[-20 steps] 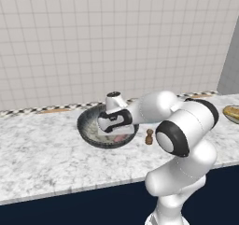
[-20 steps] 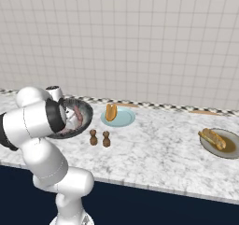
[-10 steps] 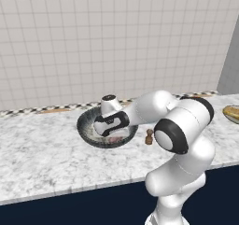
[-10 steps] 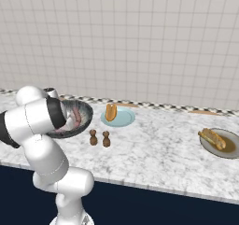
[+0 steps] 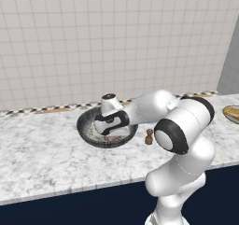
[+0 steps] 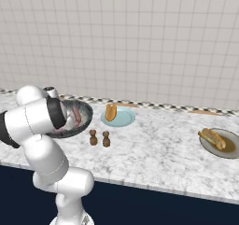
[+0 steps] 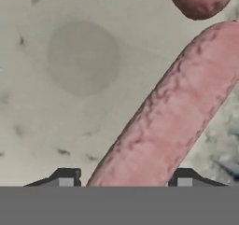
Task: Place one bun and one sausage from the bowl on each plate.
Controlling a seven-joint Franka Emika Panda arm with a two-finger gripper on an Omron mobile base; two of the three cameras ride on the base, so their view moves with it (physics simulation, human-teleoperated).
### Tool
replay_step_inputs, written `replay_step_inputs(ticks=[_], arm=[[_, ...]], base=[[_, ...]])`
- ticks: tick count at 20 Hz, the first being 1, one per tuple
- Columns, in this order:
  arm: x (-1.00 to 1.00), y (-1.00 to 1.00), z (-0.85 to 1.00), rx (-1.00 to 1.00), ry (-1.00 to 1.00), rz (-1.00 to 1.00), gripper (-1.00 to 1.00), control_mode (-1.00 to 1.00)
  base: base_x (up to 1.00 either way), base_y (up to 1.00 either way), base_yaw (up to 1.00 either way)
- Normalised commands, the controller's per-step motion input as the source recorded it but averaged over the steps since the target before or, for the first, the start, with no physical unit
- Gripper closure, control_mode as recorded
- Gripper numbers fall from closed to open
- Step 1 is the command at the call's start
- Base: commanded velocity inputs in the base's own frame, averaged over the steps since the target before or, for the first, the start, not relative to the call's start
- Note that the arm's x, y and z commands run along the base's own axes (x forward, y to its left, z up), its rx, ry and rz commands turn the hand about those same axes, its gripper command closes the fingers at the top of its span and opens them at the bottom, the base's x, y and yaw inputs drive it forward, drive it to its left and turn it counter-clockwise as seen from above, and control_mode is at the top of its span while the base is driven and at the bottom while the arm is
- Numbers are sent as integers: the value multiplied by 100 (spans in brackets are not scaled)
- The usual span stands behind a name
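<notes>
The bowl [image 5: 84, 126] stands at the back of the marble counter, dark-rimmed and speckled inside; it also shows behind my arm [image 6: 86, 109]. My gripper [image 5: 111, 134] reaches down into it. In the hand view a pink sausage [image 7: 172, 121] runs diagonally between the fingertips of my gripper [image 7: 125, 179], which flank it closely with thin gaps, open. The end of a second sausage [image 7: 198, 0] lies just beyond. The pale blue plate [image 6: 125, 119] carries a bun [image 6: 111, 112]. The brownish-rimmed plate [image 6: 231, 149] at far right also holds a bun [image 6: 212, 137].
Two small brown shakers [image 6: 93, 137] [image 6: 106, 138] stand in front of the blue plate, just right of the bowl; one shows beside my arm [image 5: 149, 136]. A tiled wall backs the counter, whose front edge drops off.
The hand has sunk lower into the bowl and shifted slightly left. The jaws have narrowed from wide open to close beside the sausage.
</notes>
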Motion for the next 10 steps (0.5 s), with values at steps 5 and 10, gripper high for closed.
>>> replay_step_inputs(ticks=[5,10], arm=[[-26,-24,87,3,-1,5,100,-100],[-20,-13,97,1,-7,4,100,-100]], base=[[0,0,0],[0,0,0]])
